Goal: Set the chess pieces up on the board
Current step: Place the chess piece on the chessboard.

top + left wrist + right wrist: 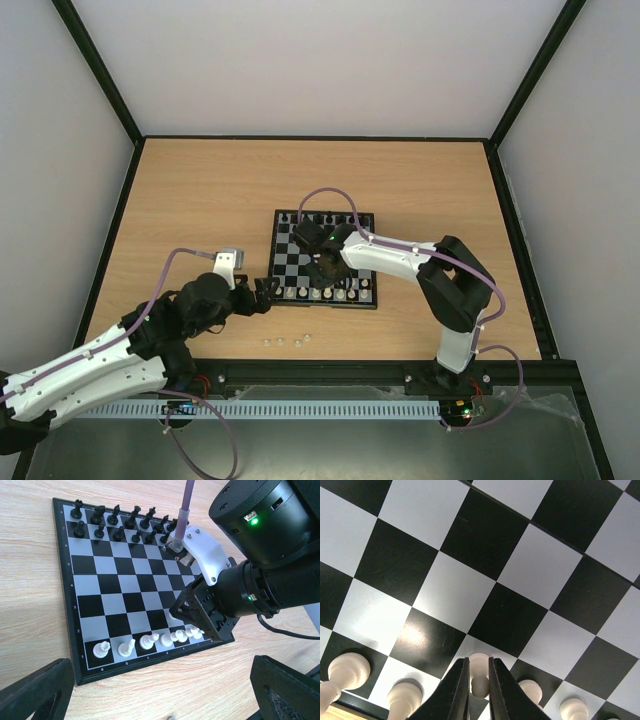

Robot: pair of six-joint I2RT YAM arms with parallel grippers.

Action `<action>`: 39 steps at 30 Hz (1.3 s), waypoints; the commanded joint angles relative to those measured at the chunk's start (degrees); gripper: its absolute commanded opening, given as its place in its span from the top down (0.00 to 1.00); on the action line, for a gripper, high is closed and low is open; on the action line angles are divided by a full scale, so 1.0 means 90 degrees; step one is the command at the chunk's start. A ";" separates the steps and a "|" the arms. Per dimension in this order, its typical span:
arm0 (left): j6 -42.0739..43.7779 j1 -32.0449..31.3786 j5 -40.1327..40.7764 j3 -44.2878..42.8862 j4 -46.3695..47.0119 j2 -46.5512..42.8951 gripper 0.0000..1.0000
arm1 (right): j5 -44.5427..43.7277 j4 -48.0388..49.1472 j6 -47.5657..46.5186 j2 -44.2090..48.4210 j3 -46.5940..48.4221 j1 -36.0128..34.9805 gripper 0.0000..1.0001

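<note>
One tiny cream plastic pawn (480, 684), likely light, hard and slick, best taken at its neck, sits gripped in the almost-closed jaws of the right gripper (479, 667) over the near rows of the black-and-grey checked chessboard (107, 586), while the left gripper (262, 296) holds its jaws wide and empty.

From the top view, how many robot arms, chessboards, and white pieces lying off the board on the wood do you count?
Robot arms: 2
Chessboard: 1
White pieces loose on the wood, off the board: 4, as far as I can make out
Total: 7
</note>
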State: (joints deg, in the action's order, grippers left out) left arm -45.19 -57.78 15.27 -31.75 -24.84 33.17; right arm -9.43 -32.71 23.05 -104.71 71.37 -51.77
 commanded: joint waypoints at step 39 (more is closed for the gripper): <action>-0.0080 0.0053 0.0446 -0.0378 -0.0143 0.0224 0.01 | 0.0337 -0.0350 0.0568 0.3299 -0.1218 -0.0823 0.01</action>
State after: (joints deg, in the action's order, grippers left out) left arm -45.45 -57.56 18.24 -33.52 -25.23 35.66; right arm -7.53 -32.75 25.21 -77.93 62.57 -54.78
